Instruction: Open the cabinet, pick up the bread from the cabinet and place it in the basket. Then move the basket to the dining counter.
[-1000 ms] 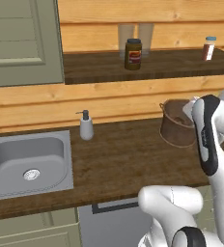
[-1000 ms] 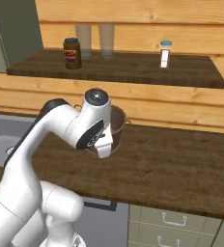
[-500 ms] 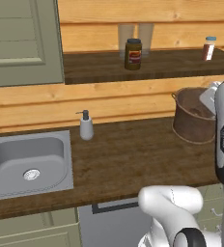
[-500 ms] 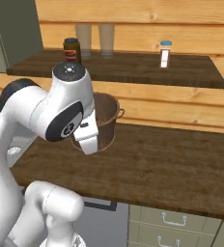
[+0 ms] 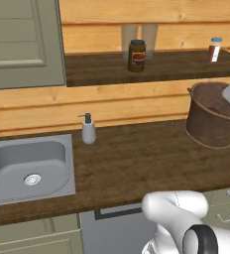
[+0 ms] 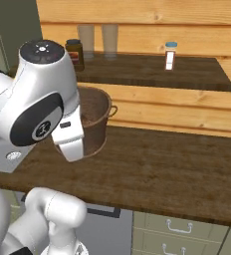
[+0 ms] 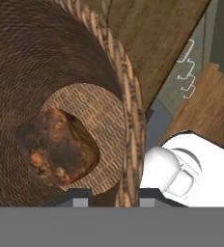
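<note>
Right, my gripper (image 7: 106, 198) is nearly closed, pinched on the rim of the basket (image 5: 212, 121), one tip inside the wall, one outside; tips themselves mostly cut off at the bottom of hand view. Basket sits tilted over the far right of the worktop (image 5: 137, 163), right edge partly hidden by my arm; can't tell if its base touches the wood. Bread (image 7: 58, 147) lies on the basket floor, dark & lumpy. Soap dispenser (image 5: 88, 130) stands well left, beside the sink (image 5: 28, 166); jar (image 5: 136, 55) on the shelf (image 5: 156, 67) above.
</note>
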